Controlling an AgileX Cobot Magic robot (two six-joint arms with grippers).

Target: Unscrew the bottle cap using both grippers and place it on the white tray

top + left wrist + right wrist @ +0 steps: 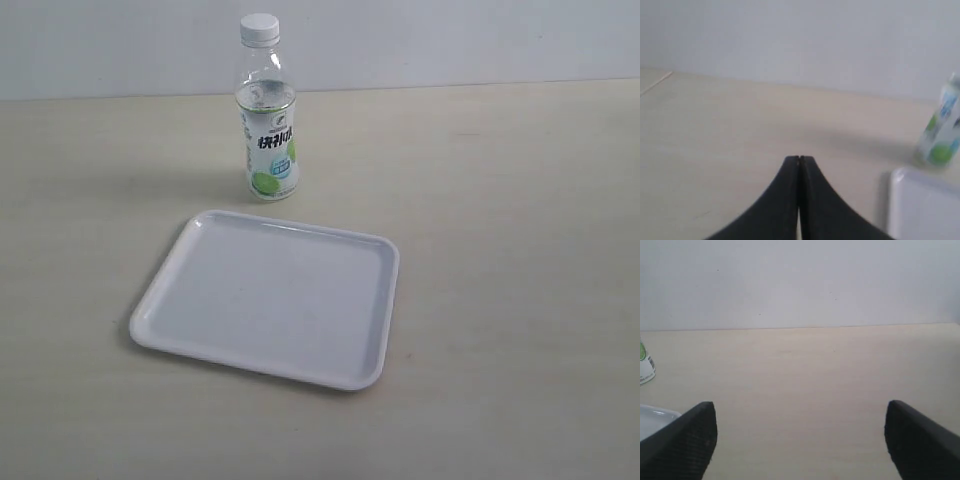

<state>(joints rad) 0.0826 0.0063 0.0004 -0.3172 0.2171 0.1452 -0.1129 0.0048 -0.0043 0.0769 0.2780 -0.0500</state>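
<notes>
The clear bottle with its white-and-green label stands upright on the table behind the white tray. The white bottle cap sits screwed on its neck. Neither gripper shows in the exterior view. In the left wrist view my left gripper is shut with nothing in it; the bottle and a corner of the tray lie off to one side. In the right wrist view my right gripper stands wide open over bare table, with the bottle's base and the tray's edge at the frame's border.
The light wooden table ends at a pale wall just behind the bottle. Nothing lies on the tray.
</notes>
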